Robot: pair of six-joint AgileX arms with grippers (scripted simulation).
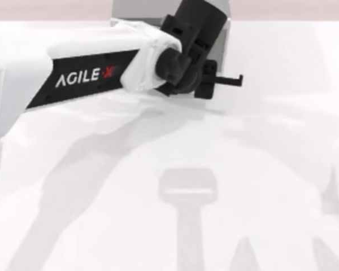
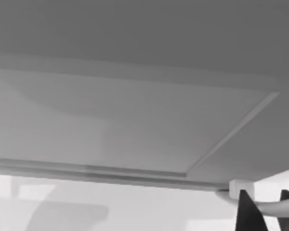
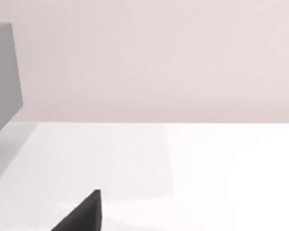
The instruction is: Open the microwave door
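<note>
1. Your left gripper reaches the microwave at the table's far edge, its two dark fingertips straddling the pale handle.
2. The microwave door fills your left wrist view; whether those fingers actually clamp the handle, you cannot tell.
3. Nothing of the microwave's inside shows.
4. Your right gripper is parked at the table's right; whether it is open, you cannot tell.

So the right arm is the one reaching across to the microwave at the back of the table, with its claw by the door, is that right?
Not quite. It is the left arm that reaches to the microwave at the back of the table; the top view shows it coming in from the left, with the left claw by the microwave door. The right arm does not show in the top view.
</note>
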